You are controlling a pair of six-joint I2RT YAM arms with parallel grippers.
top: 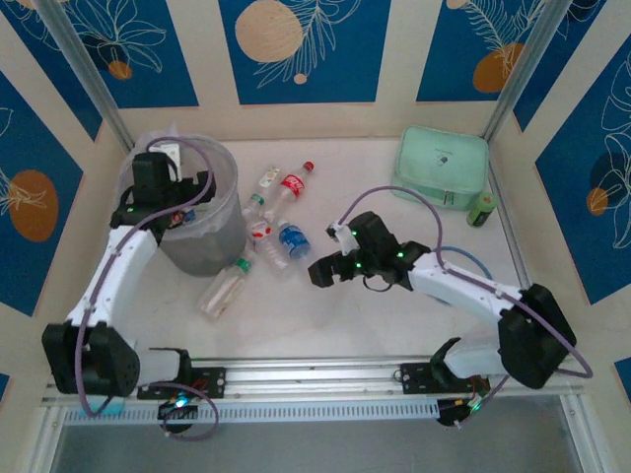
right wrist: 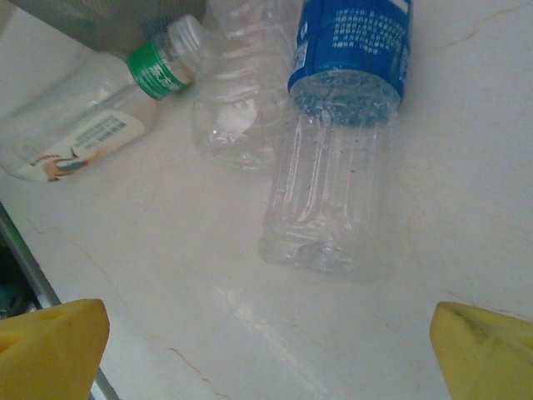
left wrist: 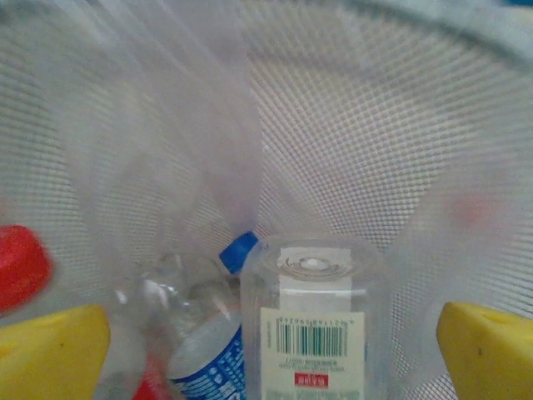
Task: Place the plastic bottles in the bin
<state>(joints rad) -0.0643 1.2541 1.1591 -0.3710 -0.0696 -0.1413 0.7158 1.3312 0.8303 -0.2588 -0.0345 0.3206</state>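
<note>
Left hand [left wrist: 266,354] unclenched over bin [left wrist: 358,125], right hand [right wrist: 266,354] unclenched above three plastic bottles [right wrist: 333,192] on table [right wrist: 183,325]

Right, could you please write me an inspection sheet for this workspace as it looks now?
Surface: white table, faint thin lines.
Job's things: bin far left, with bottles already inside. Several more lie on the table beside it, including a green-capped bottle, a blue-labelled bottle and a red-labelled bottle.
Clutter: mint green case and dark green can, far right.
Grippers: left fingers open, over the bin's contents. Right fingers open, above the table near the blue-labelled bottle.
Cables: left cable arcs over the bin. Right cable loops above the table.
Surroundings: blue leaf-patterned wall panels, metal rail at the near edge.
</note>
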